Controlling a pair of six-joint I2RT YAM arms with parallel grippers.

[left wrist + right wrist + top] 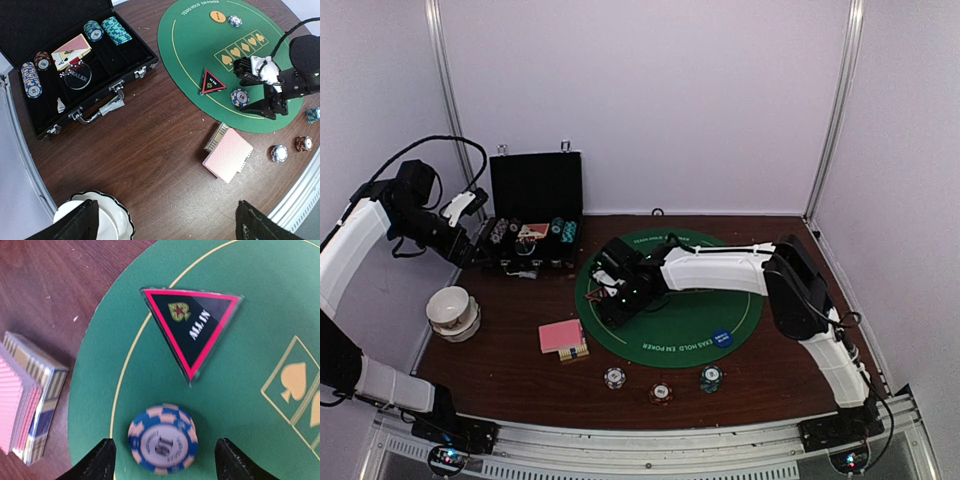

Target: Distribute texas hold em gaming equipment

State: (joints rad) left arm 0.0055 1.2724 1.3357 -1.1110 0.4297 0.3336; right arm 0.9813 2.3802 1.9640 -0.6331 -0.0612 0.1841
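— Two arms on screen, so which one's doing the work, and what step are you on?

— Right one. I'm driving the right gripper (165, 461), and it sits low over the green mat (260, 285), at about 9 o'clock on the felt going by the overhead cam. Jaws are spread fairly wide either side of a blue chip (162, 438). The chip lies flat on the felt with a gap on both sides, so nothing's held. I'd call this the chip-placing step, right at the let-go point. The triangle marker (192, 325) lies just beside the chip, not touching.

— And the left?

— Left gripper (167, 222) hangs wide open and empty, up near the black case (50, 20) at around 10 o'clock. Pink-backed cards (229, 154) sit off the mat at roughly 8, and three more chips (661, 392) sit on bare wood at 6.

— Next move?

— My guess: lift straight up so the fingers don't clip the chip or nudge the marker, then go fetch another piece.
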